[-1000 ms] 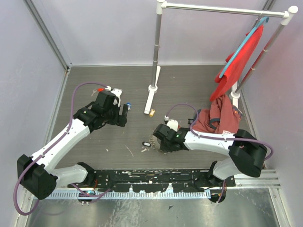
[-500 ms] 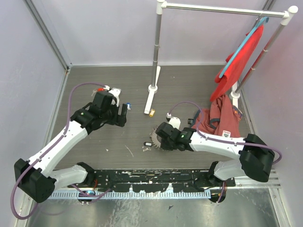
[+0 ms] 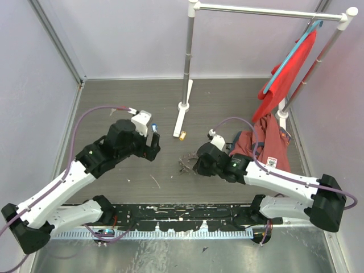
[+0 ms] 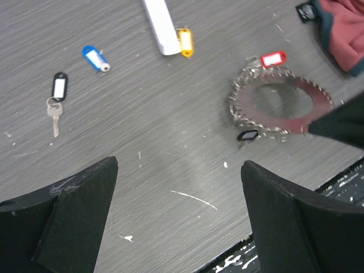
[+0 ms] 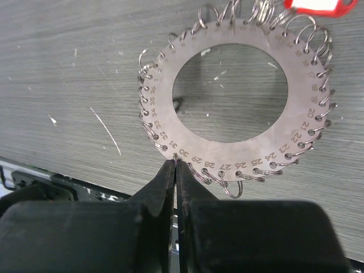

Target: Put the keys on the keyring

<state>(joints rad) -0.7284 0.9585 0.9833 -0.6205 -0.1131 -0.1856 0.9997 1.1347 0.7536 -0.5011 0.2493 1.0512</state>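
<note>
Right tool point(image 5: 175, 170) clamps the keyring point(image 5: 296, 114) rim to steady it; left tool point(image 4: 179, 190) gapes wide, rising away from loose keys point(image 4: 58, 87).

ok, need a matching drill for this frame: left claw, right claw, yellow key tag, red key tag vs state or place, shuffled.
Things
1. left claw
2. right claw
3. yellow key tag
4. red key tag

State or place
A. beside the white stand foot
B. open, holding nothing
C. at the fringe of the keyring
D. shut on the keyring's rim

Pairs: 1-B, 2-D, 3-A, 4-C
</note>
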